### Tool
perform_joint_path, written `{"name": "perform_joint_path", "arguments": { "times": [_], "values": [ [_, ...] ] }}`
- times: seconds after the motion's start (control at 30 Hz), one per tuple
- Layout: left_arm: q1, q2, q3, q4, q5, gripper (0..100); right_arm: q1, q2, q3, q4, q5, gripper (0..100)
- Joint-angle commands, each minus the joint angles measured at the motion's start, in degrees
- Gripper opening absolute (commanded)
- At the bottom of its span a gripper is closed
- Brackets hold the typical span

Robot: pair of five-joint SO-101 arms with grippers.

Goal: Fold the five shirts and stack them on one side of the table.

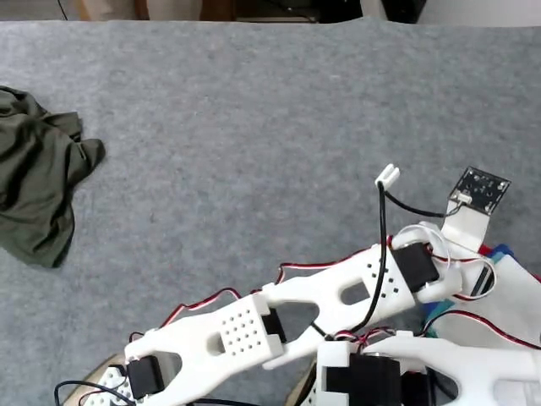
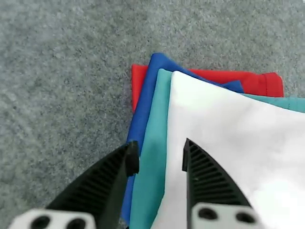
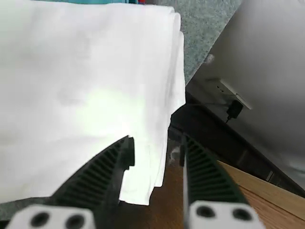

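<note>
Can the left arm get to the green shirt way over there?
Probably, though it must swing over. The left gripper hangs above the folded stack, across the table from the green shirt, and nothing stands between them.

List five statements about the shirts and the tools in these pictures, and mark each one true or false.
1. The white shirt lies on top of the stack. True.
2. The dark green shirt is neatly folded. False: it lies crumpled on the table, away from the stack.
3. The left tool is shut on a shirt. False: it is open over the edge of the teal shirt and holds nothing.
4. The red shirt lies under the blue shirt. True.
5. The right tool is open. True.
</note>
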Motion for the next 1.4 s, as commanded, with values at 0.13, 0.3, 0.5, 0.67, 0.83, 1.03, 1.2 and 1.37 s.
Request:
{"name": "perform_joint_path", "arguments": {
  "times": [0.13, 0.3, 0.5, 0.67, 0.83, 1.03, 1.2, 1.37],
  "values": [
    [-2.1, -1.5, -6.3, 5.1, 0.3, 17, 1.0, -1.8, -0.8, -0.7, 2.0, 17.4],
    [-7.3, -1.5, -12.0, 9.2, 0.3, 17, -2.8, -1.8, -8.6, 4.0, 2.0, 16.9],
    [-17.0, -1.5, -19.0, 18.0, -3.7, 12, -23.3, -1.7, -18.4, 16.8, 1.6, 1.7],
    [-28.8, -1.5, -22.2, 26.6, -4.3, 10, -45.7, -1.5, -20.0, 22.4, -4.3, 0.6],
    [-43.5, -1.2, -24.0, 34.4, -4.3, 10, -67.8, -1.3, -16.5, 16.4, -11.5, 0.7],
    [-62.4, -1.5, -24.1, 34.6, -6.2, 10, -89.7, 1.6, -12.6, 4.1, -15.1, 0.7],
    [-77.2, -4.6, -21.4, 34.8, -11.3, 10, -98.9, 14.2, -16.2, -1.1, -16.2, 0.8],
    [-90.5, -8.9, -14.9, 34.8, -17.3, 10, -105.4, 31.1, -24.4, -3.9, -16.2, 0.8]
  ]
}}
